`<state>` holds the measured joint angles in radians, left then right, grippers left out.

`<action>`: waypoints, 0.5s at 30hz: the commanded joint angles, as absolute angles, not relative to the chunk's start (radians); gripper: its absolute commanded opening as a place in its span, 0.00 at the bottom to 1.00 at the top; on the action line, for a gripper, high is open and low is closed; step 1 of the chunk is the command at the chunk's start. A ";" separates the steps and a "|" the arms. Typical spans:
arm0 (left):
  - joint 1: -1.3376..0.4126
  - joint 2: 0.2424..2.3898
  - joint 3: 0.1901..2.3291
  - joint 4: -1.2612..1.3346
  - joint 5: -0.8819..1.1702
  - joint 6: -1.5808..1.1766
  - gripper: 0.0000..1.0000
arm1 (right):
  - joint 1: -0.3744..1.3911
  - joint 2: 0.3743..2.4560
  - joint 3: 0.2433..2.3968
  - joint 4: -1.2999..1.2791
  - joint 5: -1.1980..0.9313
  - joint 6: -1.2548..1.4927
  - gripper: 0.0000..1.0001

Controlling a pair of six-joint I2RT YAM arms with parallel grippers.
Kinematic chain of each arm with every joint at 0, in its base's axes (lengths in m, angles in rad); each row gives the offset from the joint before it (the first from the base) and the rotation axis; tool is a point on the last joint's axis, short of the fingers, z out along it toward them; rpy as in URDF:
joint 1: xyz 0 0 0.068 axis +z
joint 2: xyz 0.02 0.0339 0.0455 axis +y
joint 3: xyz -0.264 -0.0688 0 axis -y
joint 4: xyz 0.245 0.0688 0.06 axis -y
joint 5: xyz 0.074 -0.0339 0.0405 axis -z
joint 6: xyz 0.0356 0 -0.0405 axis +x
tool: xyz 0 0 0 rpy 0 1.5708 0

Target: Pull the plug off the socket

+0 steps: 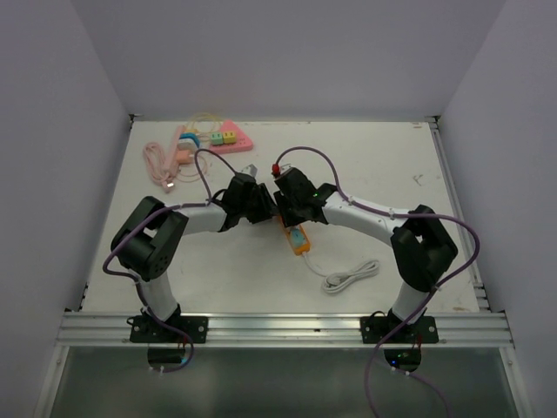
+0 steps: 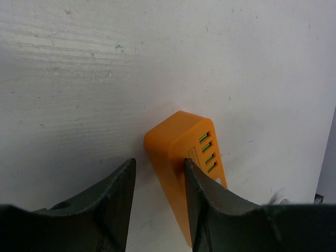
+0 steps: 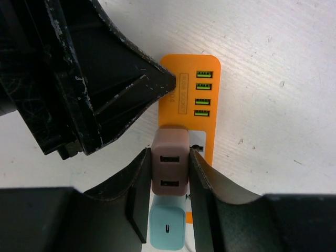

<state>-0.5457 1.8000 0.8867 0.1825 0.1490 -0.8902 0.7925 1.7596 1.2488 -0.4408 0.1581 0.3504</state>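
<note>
The right gripper [image 3: 169, 155] has its two fingers closed on the brown plug [image 3: 169, 168], which sits in the orange socket strip [image 3: 202, 60], just beside a light blue plug [image 3: 167, 228]. The left gripper [image 2: 158, 164] stands open, and one finger [image 2: 205, 210] rests against the side of the strip. The strip lies on the white table [image 1: 383, 165], between the two arms.

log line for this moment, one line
right pincer shut on brown plug | left pincer open, pressed against orange socket strip | plug seated
</note>
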 commanded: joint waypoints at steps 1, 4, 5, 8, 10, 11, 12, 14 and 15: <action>-0.561 1.825 0.847 0.130 0.086 -0.899 0.45 | 0.801 1.761 1.266 -0.410 0.189 0.365 0.12; -0.577 1.822 0.850 0.101 0.040 -0.894 0.43 | 0.801 1.738 1.264 -0.405 0.206 0.379 0.00; -0.587 1.822 0.851 0.085 0.029 -0.896 0.43 | 0.801 1.730 1.264 -0.403 0.209 0.379 0.00; -0.607 1.821 0.868 0.049 -0.023 -0.894 0.41 | 0.801 1.721 1.278 -0.408 0.215 0.391 0.00; -0.627 1.819 0.877 0.028 -0.072 -0.894 0.40 | 0.801 1.717 1.287 -0.417 0.229 0.408 0.00; -0.635 1.819 0.882 0.015 -0.083 -0.894 0.39 | 0.801 1.709 1.289 -0.417 0.232 0.414 0.00; -0.641 1.818 0.882 0.011 -0.090 -0.894 0.39 | 0.801 1.704 1.289 -0.416 0.241 0.417 0.00; -0.652 1.821 0.879 0.008 -0.106 -0.900 0.38 | 0.801 1.689 1.290 -0.414 0.252 0.426 0.00; -0.653 1.822 0.879 0.006 -0.110 -0.903 0.38 | 0.801 1.684 1.292 -0.410 0.258 0.429 0.00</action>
<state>-0.6296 1.7889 0.8997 0.1680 -0.0311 -0.9184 0.7979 1.7538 1.2491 -0.4500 0.2031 0.3943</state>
